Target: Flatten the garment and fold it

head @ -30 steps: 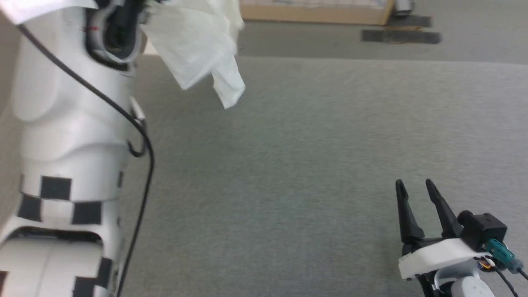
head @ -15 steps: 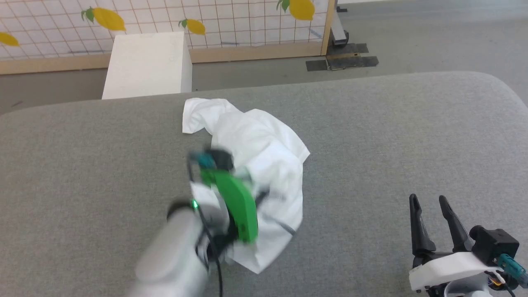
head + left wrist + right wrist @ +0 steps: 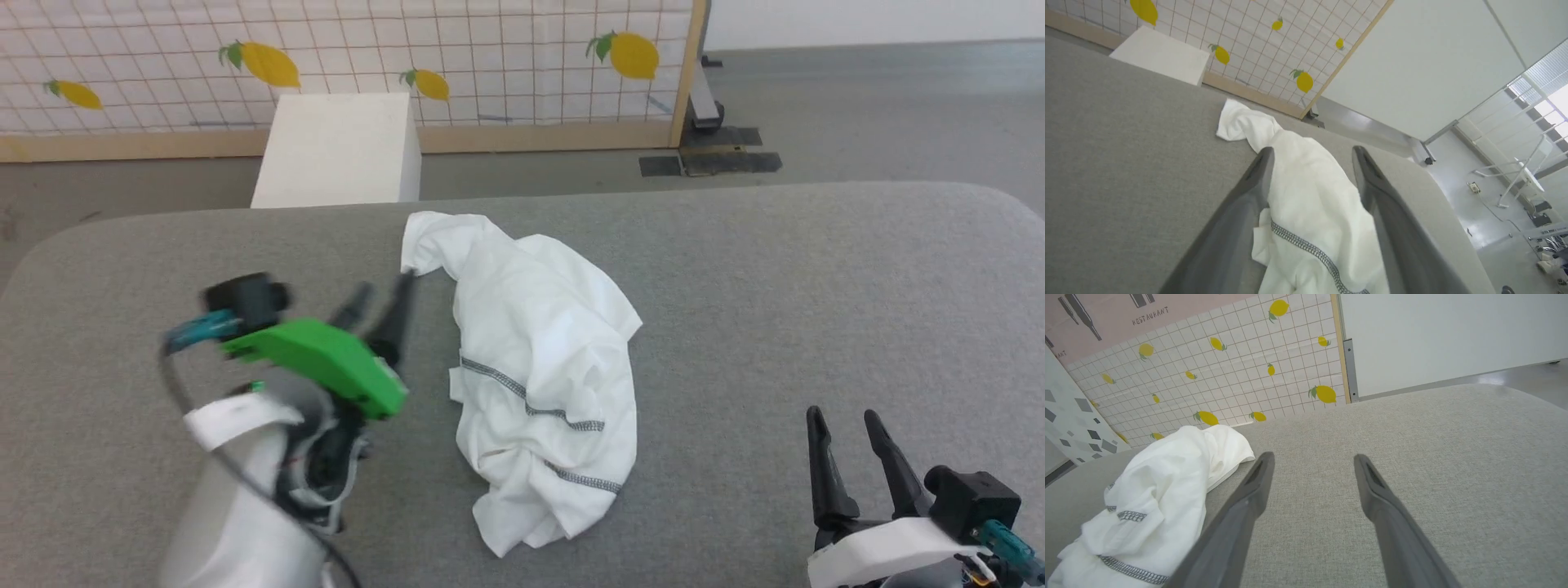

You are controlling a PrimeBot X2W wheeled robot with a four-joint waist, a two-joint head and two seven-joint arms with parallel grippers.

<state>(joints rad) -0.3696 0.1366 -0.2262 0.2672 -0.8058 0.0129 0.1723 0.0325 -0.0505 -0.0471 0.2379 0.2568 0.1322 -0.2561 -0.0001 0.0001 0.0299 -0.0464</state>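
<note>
The garment (image 3: 543, 367) lies crumpled in a long heap in the middle of the grey padded table (image 3: 775, 286), white with dark zigzag stitching; it also shows in the left wrist view (image 3: 1310, 212) and the right wrist view (image 3: 1155, 490). My left gripper (image 3: 380, 298), on its green-cased wrist, hovers just left of the heap, open, fingers blurred and empty. In its own view the fingers (image 3: 1249, 192) frame the cloth without touching it. My right gripper (image 3: 845, 420) rests open at the lower right, well clear of the garment.
A rigid white box (image 3: 339, 151) stands on the floor just beyond the table's far edge. Behind it runs a tiled lemon-print partition (image 3: 490, 49) with a wooden frame. Bare grey table surface spreads right of the garment.
The left arm held the garment high a second ago; the garment now lies dropped on the table, and the left gripper has drawn off to its left. The head camera has tilted.
</note>
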